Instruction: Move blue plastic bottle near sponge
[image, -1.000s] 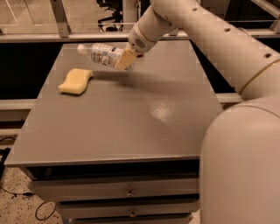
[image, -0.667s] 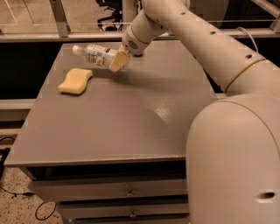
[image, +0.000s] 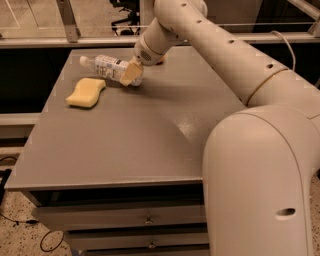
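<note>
The blue plastic bottle (image: 106, 66), clear with a white cap and a pale printed label, is tilted with its cap toward the far left of the grey table (image: 130, 135). My gripper (image: 131, 75) is opening at the bottle's base end and lets it go at the table. The pale yellow sponge (image: 86, 92) lies flat on the table a short way to the front left of the bottle, apart from it.
A small orange thing (image: 161, 59) peeks out behind my wrist at the table's far side. My white arm (image: 225, 65) spans the right half of the view. Drawers (image: 145, 220) front the table. A metal rail and glass run behind.
My gripper has carried the bottle a little to the left and lower, closer to the sponge. The sponge has not moved.
</note>
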